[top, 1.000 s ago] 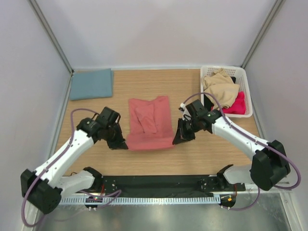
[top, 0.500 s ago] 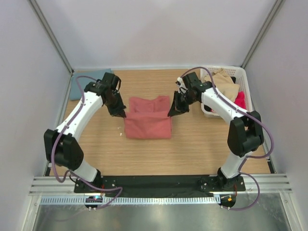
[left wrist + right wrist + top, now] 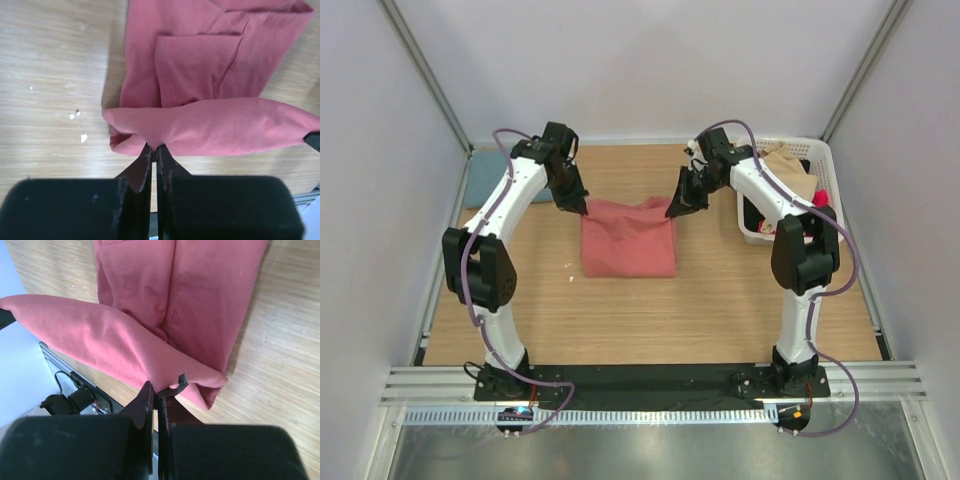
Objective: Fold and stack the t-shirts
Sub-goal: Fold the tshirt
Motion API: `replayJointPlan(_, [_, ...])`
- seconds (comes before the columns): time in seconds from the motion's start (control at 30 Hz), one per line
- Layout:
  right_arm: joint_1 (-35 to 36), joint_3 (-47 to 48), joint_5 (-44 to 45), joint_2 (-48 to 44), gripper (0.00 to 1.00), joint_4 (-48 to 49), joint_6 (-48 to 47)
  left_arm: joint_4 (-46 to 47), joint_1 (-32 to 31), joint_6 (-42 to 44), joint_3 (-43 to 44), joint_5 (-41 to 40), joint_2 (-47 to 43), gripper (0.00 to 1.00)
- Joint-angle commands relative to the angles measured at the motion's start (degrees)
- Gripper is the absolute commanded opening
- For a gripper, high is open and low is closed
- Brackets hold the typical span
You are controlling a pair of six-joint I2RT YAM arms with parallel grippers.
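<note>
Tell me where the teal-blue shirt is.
In the top view, the teal-blue shirt lies at the table's far left corner, partly hidden by the left arm, well left of the salmon-red shirt.
</note>
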Motion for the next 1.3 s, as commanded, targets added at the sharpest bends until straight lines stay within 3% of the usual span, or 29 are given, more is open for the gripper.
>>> replayJointPlan(0.0, [-0.87,4.46,-2.08,1.34,0.01,0.26,0.64,0.34,1.09,1.75,6.15,0.9,2.85,0.0])
replayJointPlan(0.3, [-3.69,8.51,-4.28,8.45,0.01,4.91,2.76,2.63,2.67,1.84,13.1,4.67,13.91,0.0])
replayJointPlan(0.4, [-4.74,10.0,-4.55,12.23,0.01,8.07,3.2,7.17,2.94,2.54,14.86,6.34,17.61,0.01])
replayJointPlan(0.47, [-5.62,11.84,-3.68,15.04,0.02,12.37,3.99,10.79,3.02,4.72,16.18,3.03,19.72,0.03])
replayJointPlan(0.5, [-5.88,15.25,-3.41,18.62,0.06,14.39,4.08,12.8,3.03,5.17,17.06,0.14,20.87,0.04])
replayJointPlan(0.53, [-6.32,18.06,-2.97,21.18,0.19,13.98,4.86,13.69,3.11,5.35,18.02,-2.76,23.14,0.05])
replayJointPlan(0.63, [-6.68,27.3,-2.09,25.42,0.29,14.24,6.89,12.39,4.16,3.43,23.03,-7.79,25.44,0.27])
replayJointPlan(0.7, [-6.68,35.44,0.88,26.91,0.53,7.78,6.63,12.29,4.52,3.33,23.75,-9.29,23.88,0.44])
replayJointPlan(0.8, [-6.85,37.95,2.05,26.04,0.53,2.3,5.58,12.04,4.52,4.91,22.35,-10.0,19.13,0.5])
replayJointPlan(0.93, [-5.37,26.64,4.58,18.32,0.54,2.63,3.38,10.45,3.91,5.35,17.45,-7.37,12.63,0.51])
replayJointPlan(1.1, [-2.37,13.21,4.95,8.82,0.56,3.07,-0.92,14.31,1.28,4.3,5.31,2.38,4.28,0.4])
replayJointPlan(1.27, [-0.61,2.64,2.5,4.16,0.54,8.87,0.29,20.12,-3.29,1.93,-5.33,9.51,3.03,0.36])
